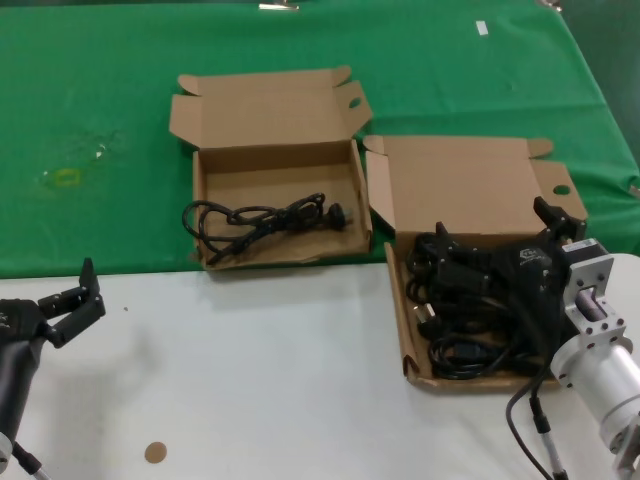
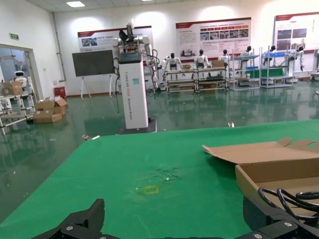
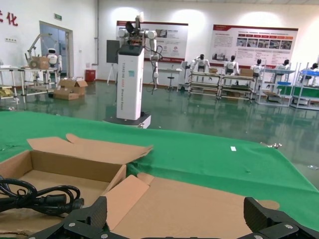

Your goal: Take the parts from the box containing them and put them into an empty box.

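Two shallow cardboard boxes sit open on the table, both with lids folded back toward the far side. The box on the right (image 1: 480,200), at the near edge of the green cloth and reaching onto the white surface, is piled with black cables and power adapters (image 1: 470,310), too tangled to count. The left box (image 1: 275,190), a little farther away on the green cloth (image 1: 100,120), holds one coiled black cable (image 1: 262,218) lying across its floor. The two boxes stand just beside each other, corner near corner.

The right gripper (image 1: 500,262) hangs over the full box, its black fingers spread wide above the pile; nothing shows between them in the right wrist view. The heap of cables lies directly under and around it.

The left gripper (image 1: 72,303) rests at the near left over the white tabletop (image 1: 250,380), well apart from both boxes, fingers open and holding nothing. A small brown disc (image 1: 154,452) lies on the white surface near it.
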